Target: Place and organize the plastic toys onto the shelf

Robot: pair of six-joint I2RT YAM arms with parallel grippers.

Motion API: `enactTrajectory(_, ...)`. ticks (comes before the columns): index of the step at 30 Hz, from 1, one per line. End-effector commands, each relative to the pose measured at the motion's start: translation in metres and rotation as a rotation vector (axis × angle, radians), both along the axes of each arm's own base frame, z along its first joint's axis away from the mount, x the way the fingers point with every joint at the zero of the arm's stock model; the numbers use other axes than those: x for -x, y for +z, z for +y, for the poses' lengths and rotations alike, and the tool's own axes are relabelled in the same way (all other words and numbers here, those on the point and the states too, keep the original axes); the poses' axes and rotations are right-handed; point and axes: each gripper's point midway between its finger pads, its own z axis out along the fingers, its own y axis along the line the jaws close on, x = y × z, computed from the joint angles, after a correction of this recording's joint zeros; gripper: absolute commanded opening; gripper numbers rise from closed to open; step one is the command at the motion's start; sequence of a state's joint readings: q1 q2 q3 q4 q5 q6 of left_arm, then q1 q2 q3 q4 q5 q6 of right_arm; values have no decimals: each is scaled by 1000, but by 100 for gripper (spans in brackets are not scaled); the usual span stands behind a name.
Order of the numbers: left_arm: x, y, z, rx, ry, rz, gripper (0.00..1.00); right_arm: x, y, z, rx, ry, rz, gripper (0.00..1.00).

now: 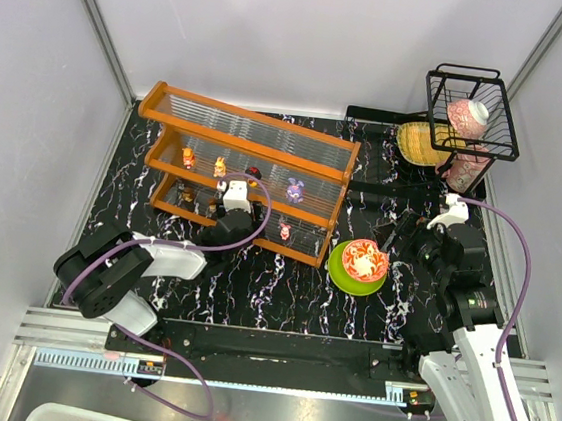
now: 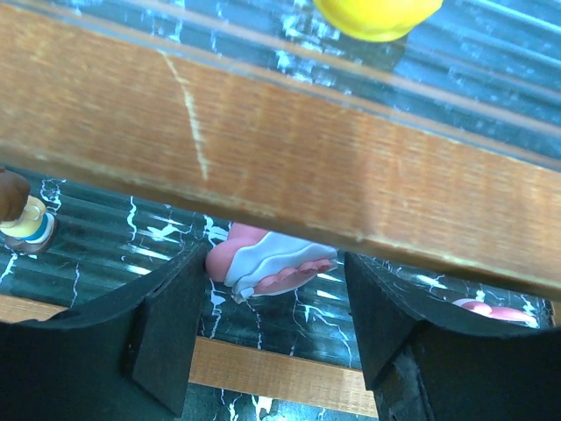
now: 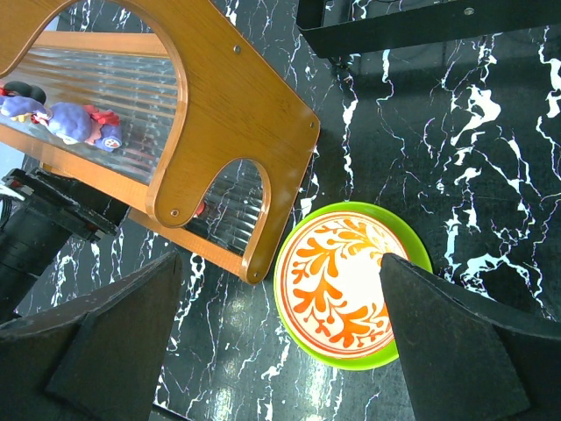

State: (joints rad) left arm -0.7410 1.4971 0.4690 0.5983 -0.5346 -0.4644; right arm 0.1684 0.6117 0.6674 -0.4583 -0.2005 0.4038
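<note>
The orange-framed shelf (image 1: 259, 128) stands at the back left, and several plastic toys sit on it: an orange one (image 1: 188, 158), a purple one (image 1: 294, 189) and a pink one (image 1: 285, 231). My left gripper (image 1: 234, 201) reaches into the lower tier. In the left wrist view its jaws (image 2: 279, 294) stand open on either side of a pink and white toy (image 2: 263, 263) lying on the ribbed panel, close to the left finger. A yellow toy (image 2: 377, 16) shows above the rail (image 2: 263, 140). My right gripper (image 3: 280, 263) hangs open and empty above the bowl (image 3: 337, 289), beside the shelf's end panel (image 3: 228, 114).
A green plate (image 1: 339, 277) holding a red-patterned bowl (image 1: 364, 260) sits just right of the shelf. At the back right, a black wire basket (image 1: 473, 110) holds a pink patterned bowl, with a yellow object (image 1: 421, 143) beside it.
</note>
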Motion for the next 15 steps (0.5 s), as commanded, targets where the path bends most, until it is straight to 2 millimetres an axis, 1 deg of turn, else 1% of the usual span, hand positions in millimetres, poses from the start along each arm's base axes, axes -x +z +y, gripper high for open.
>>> enactTrajectory(1,-6,15,-9,57,-5,-53,66,-5,8,-3,9,-14,-34,100)
enactTrajectory(15,-2,14,-7,60,-17,-53,60,-4,9,-3,6,-14,-36,100)
